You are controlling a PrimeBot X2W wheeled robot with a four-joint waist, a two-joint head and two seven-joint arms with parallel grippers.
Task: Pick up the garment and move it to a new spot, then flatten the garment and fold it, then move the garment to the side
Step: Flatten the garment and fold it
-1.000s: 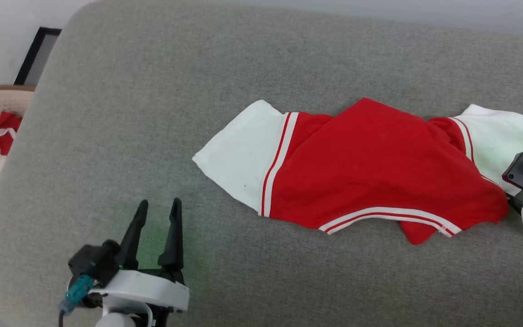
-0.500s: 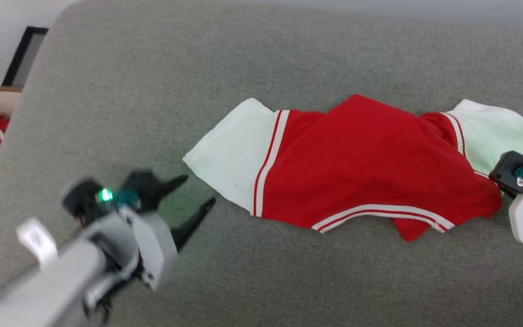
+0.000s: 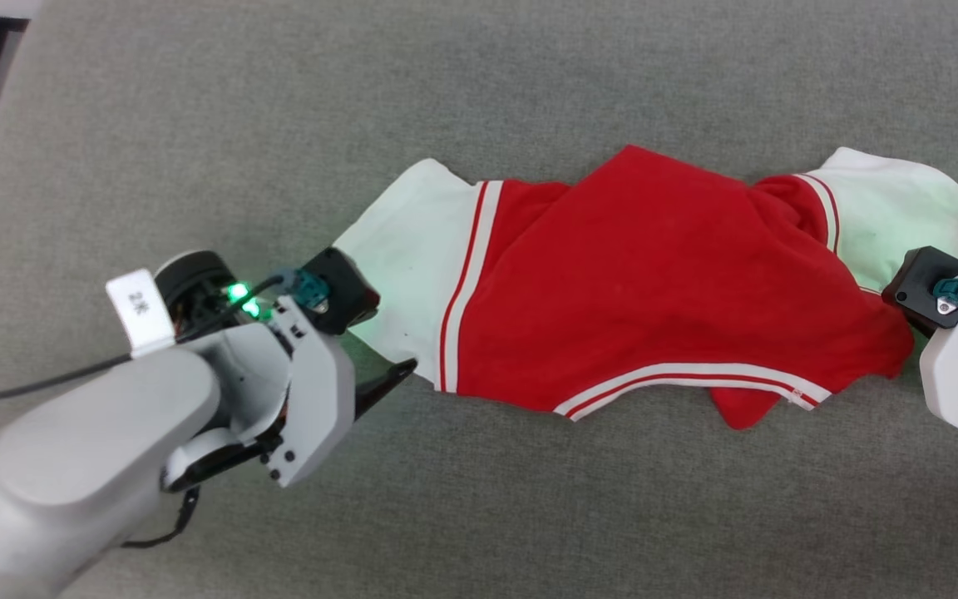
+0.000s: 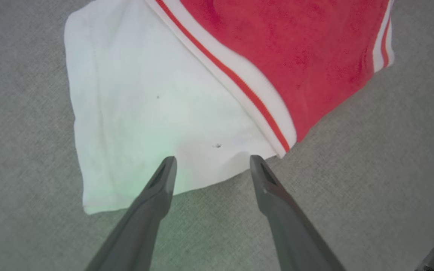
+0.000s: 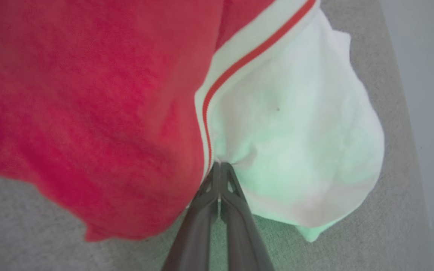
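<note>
We see the garment [image 3: 654,283] spread crosswise on a grey upholstered surface [image 3: 529,83]. It has a red body with a white sleeve at each end. A white band with a thin red stripe joins each sleeve to the body, and a similar striped band runs along the near hem. The red cloth is rumpled and folded over itself, with a loose red corner poking out below the hem. The sleeve on the robot's left lies fairly flat and carries a few small dark specks.

In the left wrist view, the left gripper [image 4: 212,160] has its two fingers spread apart. Their tips are over the near edge of that flat white sleeve, just beside the striped band. We cannot tell whether they touch the cloth.

In the right wrist view, the right gripper [image 5: 220,165] has its fingers pressed together, pinching the garment where the striped band meets the other white sleeve. That sleeve bunches around the tips, tinted green by a light.
</note>
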